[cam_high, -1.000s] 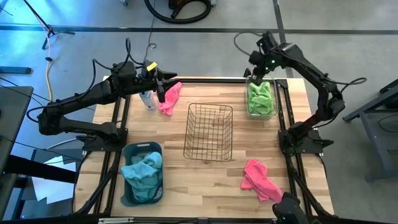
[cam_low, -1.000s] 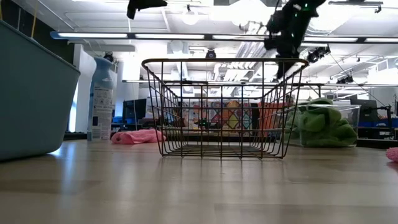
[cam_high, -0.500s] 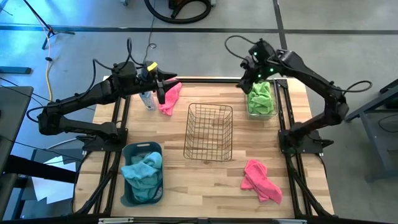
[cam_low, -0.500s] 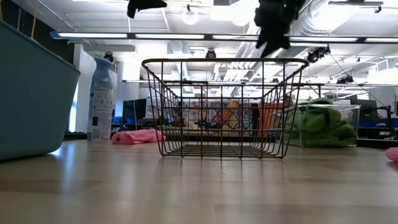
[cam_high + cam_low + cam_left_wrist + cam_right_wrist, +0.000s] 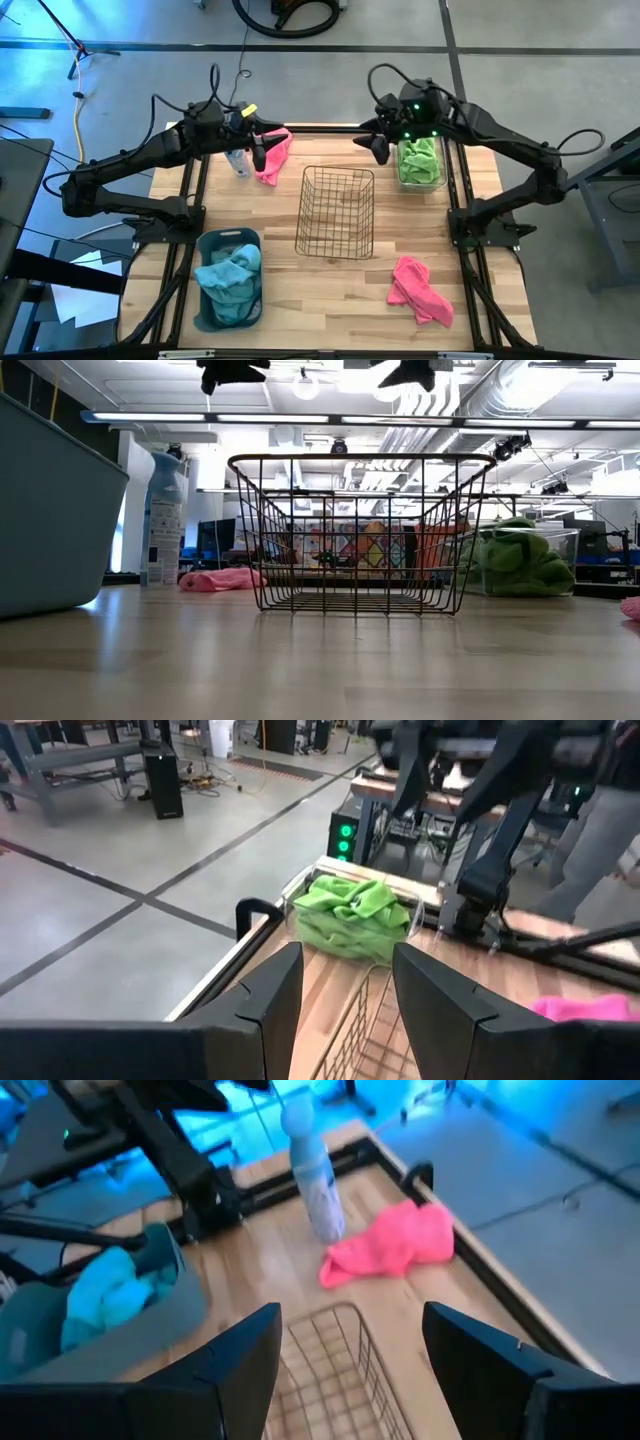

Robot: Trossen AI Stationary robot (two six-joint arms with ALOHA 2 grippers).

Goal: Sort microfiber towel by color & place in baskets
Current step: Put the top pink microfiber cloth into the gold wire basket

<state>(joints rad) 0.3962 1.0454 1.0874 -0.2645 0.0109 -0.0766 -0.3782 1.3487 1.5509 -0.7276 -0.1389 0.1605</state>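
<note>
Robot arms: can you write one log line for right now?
left gripper: open, above pink towel | right gripper: open, empty | wire basket: empty

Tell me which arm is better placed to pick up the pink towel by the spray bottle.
Left, probably. The left gripper, open and empty, hangs right beside that pink towel at the table's far edge. The right gripper, also open, is farther off, between the wire basket and the bin of green towels.

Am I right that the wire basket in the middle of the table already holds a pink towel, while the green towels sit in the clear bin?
Not quite: the high view shows the wire basket holding nothing. The two pink towels both lie on the table, outside it. The green towels do sit in the clear bin.
</note>
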